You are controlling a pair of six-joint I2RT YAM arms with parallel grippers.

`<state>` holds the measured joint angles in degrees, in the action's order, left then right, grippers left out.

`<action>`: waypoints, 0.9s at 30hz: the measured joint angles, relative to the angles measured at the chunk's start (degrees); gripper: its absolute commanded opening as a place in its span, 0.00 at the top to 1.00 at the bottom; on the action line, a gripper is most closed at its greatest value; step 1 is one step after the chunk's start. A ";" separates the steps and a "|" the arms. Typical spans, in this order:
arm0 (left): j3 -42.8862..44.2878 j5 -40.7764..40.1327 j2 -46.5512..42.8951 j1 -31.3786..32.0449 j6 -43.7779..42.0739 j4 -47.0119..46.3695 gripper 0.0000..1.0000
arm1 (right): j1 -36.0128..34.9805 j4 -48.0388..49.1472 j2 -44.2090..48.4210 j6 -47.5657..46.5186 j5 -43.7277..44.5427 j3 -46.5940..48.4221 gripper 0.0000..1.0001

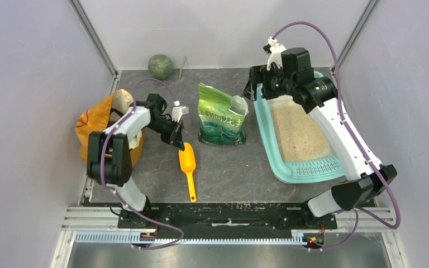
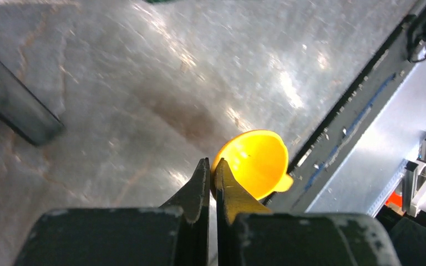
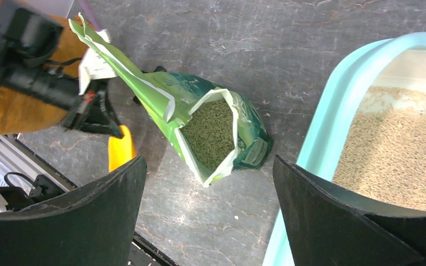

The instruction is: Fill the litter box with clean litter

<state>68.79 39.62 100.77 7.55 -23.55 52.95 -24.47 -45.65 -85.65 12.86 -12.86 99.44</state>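
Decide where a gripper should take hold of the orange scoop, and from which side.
Grip the orange scoop by its slim handle, coming straight down from above. It is held up by the bowl's rim in the left gripper, and the handle is far narrower than the bowl, so it should fit between open jaws.

A robotics lab test cell: plain pale grey panel walls [image 1: 28, 84] met at bare aluminium frame posts [image 1: 94, 36], enclosing a dark stone-patterned tabletop [image 1: 223, 173]. Two white-and-black robot arms [image 1: 335, 131] trailing purple cables [image 1: 301, 23] were bolted to a black base plate [image 1: 229, 215] on a slotted aluminium rail [image 1: 229, 239] at the near edge.
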 measured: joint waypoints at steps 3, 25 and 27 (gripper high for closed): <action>-2.47 0.63 -8.52 -0.44 1.22 2.47 0.98 | 2.21 -1.18 1.29 -0.44 -1.44 -0.02 0.09; 22.56 3.98 -29.81 -2.89 64.54 -35.93 0.98 | 14.38 2.71 11.89 7.56 -26.27 9.64 0.03; 27.65 1.99 -24.52 -2.36 69.29 -38.29 0.98 | 15.43 6.10 12.55 11.13 -27.47 9.57 0.03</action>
<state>96.44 41.60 76.25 5.19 45.74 14.66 -9.04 -39.55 -73.10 23.99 -40.34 109.01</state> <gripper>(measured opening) 0.041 0.965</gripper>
